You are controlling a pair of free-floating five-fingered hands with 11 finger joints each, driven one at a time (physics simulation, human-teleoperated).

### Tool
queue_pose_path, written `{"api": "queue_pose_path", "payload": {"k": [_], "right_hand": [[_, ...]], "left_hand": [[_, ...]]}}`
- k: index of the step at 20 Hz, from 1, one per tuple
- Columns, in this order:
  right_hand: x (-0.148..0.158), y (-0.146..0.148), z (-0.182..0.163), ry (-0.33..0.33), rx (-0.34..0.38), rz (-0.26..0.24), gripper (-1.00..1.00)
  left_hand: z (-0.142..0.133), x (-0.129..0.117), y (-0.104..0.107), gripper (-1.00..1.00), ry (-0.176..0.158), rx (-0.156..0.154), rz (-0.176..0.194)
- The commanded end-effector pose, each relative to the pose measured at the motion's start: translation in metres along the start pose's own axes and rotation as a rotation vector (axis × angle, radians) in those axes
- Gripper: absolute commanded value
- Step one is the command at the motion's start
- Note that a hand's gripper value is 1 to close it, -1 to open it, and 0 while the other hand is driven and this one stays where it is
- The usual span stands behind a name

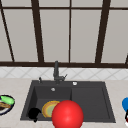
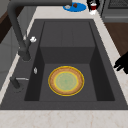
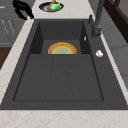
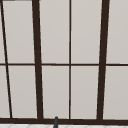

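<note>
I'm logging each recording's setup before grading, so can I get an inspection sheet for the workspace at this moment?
Surface: pale stone counter around a dark sink, which has a basin on the left and a drainboard on the right.
Job's things: yellow plate lying flat on the basin floor.
Clutter: dish with green food on the counter to the left; blue plate on the counter to the right; red ball in front of the sink's front rim, covering part of the plate.
Hands: left hand by the sink's front left corner, holding nothing.
Cables: nothing seen.
Surroundings: dark faucet, tiled backsplash, dark-framed window.
</note>
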Motion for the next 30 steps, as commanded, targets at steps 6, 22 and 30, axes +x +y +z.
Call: {"api": "queue_pose_path", "payload": {"k": [6, 22, 30], "right_hand": [[-0.004, -0.006, -0.015, -0.018, -0.058, 0.009, 1.00], [-0.006, -0.012, 0.018, -0.007, -0.004, -0.015, -1.00], [-0.010, -0.039, 0.040, -0.006, 0.011, -0.008, -1.00]], "left_hand": [[0.000, 0.000, 0.000, 0.00, 0.000, 0.000, 0.000], [0.000, 0.000, 0.000, 0.00, 0.000, 0.000, 0.000], [0.000, 0.000, 0.000, 0.00, 0.000, 0.000, 0.000]]}}
